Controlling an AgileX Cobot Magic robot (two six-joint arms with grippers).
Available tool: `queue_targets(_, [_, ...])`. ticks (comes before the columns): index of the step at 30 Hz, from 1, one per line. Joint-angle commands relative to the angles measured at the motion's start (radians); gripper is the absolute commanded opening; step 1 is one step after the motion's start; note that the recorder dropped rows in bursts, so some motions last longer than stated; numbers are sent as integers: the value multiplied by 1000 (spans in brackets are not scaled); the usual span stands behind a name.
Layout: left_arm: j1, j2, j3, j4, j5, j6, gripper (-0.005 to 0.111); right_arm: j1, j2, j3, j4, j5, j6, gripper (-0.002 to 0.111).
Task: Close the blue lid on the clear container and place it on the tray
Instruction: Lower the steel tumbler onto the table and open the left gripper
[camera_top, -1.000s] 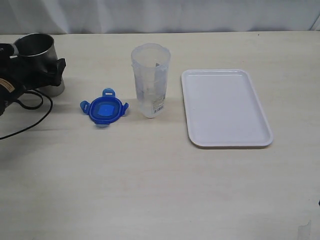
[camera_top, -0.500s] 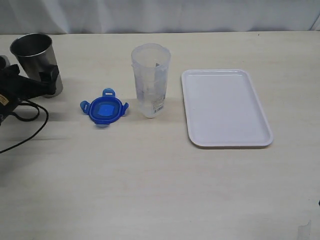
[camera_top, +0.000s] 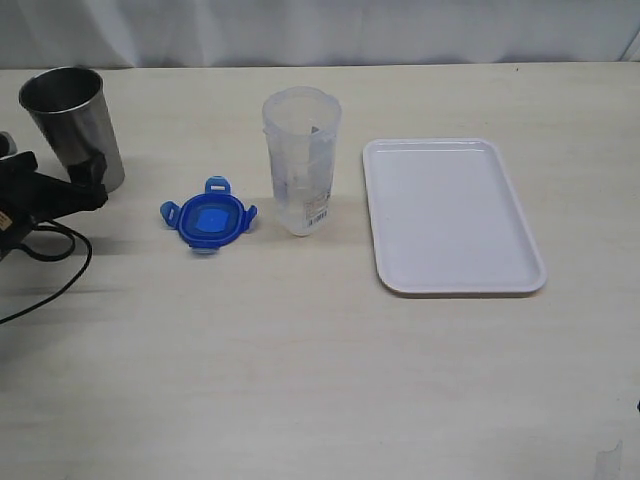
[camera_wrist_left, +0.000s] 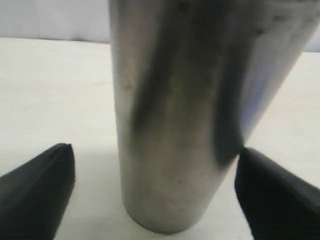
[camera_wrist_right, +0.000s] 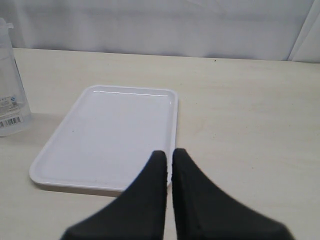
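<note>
blue lid (camera_top: 208, 221) beside clear container (camera_top: 300, 165), tray (camera_top: 452, 215) apart

Pale wood-grain bench (camera_top: 300, 380) fills the view — behind its far edge, a white draped backdrop (camera_top: 320, 30), soft even light.

On the counter (camera_top: 300, 380), the cup (camera_top: 68, 120) stands at the upper left of the frame. The lid (camera_top: 208, 220) lies left of centre. The container (camera_top: 300, 165) stands upright just right of it, not touching. The tray (camera_top: 455, 215) lies further right, apart from the container.
</note>
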Motion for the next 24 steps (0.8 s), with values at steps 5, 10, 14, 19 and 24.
queue_targets(5, [0, -8, 6, 98, -16, 9, 23, 4, -6, 2, -2, -1, 0, 4])
queue_targets(10, [0, -8, 4, 98, -16, 14, 0, 4, -6, 2, -2, -1, 0, 4])
queue_targets(14, [0, -4, -46, 154, -16, 20, 0, 4, -6, 2, -2, -1, 0, 4])
queue_targets(19, [0, 0, -98, 199, 44, 16, 0, 4, -6, 2, -2, -1, 0, 4])
queue_targets(24, [0, 0, -134, 199, 69, 16, 0, 4, -6, 2, -2, -1, 0, 4])
